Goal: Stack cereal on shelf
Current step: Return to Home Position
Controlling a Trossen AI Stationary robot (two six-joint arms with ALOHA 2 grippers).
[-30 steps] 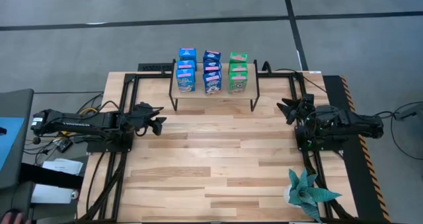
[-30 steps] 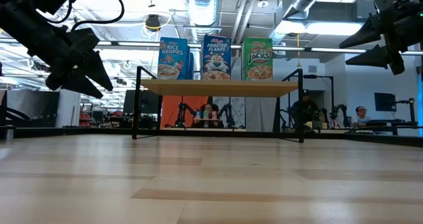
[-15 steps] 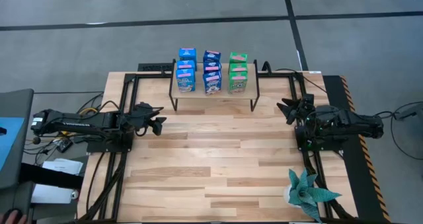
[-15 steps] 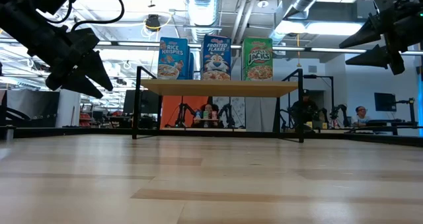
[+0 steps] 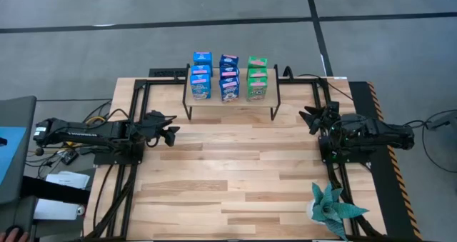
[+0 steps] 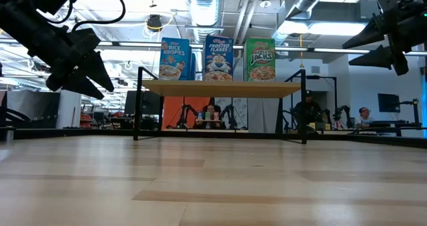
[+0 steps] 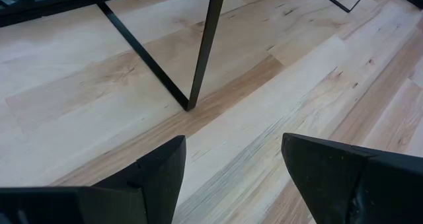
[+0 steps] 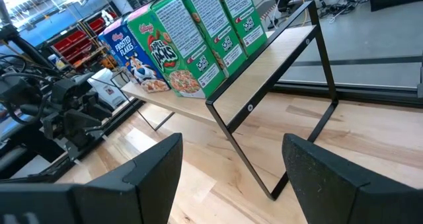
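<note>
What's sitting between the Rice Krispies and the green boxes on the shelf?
The Frosted Flakes boxes stand there on the shelf, seen in the low and high views.

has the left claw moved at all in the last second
No. In the high view the left claw keeps the same gap to the front left leg of the shelf as a second ago.

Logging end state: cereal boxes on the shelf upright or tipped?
Upright. In the low view the front cereal boxes stand straight on the shelf, none leaning. Left gripper, right gripper wait aside.
</note>
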